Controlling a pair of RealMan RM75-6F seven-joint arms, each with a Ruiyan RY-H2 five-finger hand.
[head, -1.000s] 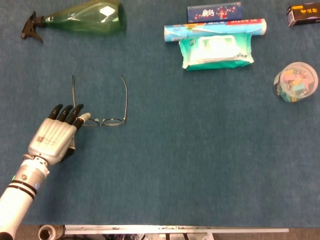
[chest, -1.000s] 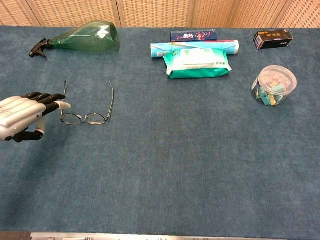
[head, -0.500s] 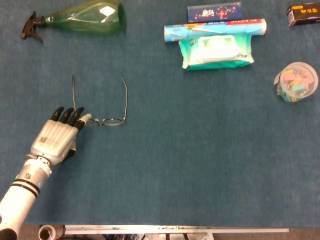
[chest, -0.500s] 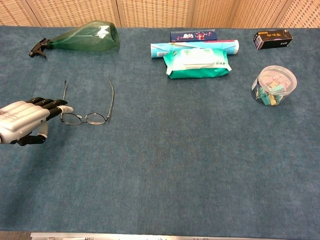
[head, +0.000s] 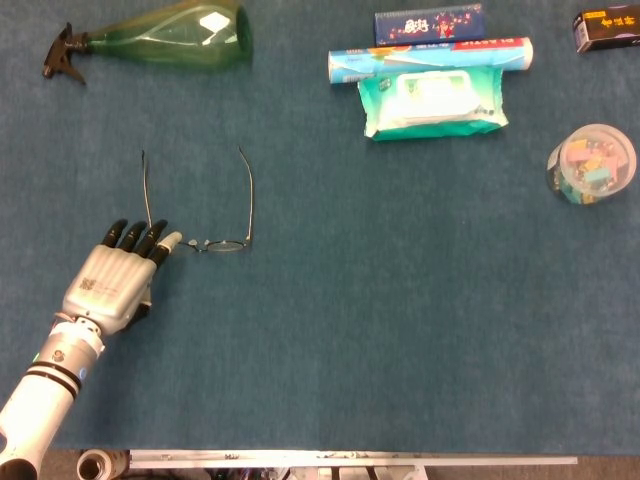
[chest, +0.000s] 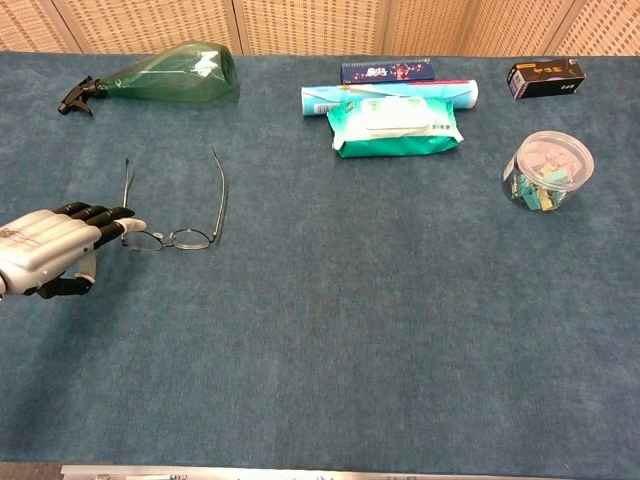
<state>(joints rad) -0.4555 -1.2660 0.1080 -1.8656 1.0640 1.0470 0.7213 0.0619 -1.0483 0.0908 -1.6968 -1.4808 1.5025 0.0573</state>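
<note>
Our left hand (head: 118, 277) is tilted over the table (head: 400, 320), fingers straight and together, gripping nothing; fingertips (chest: 118, 214) meet the left rim of the glasses (head: 200, 215), lying temples-open. Risk: we shove or bend the thin frame, it slides away.

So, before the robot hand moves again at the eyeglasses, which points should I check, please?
1. Left robot hand at the eyeglasses: ok, fingertips at the left lens end.
2. Firm hold on the frame: cannot tell.
3. Temples unfolded, frame flat on the table: ok.
4. Free cloth around the eyeglasses: ok; spray bottle and wipes pack lie far off.
5. Right robot hand: not ok, in neither view.
</note>
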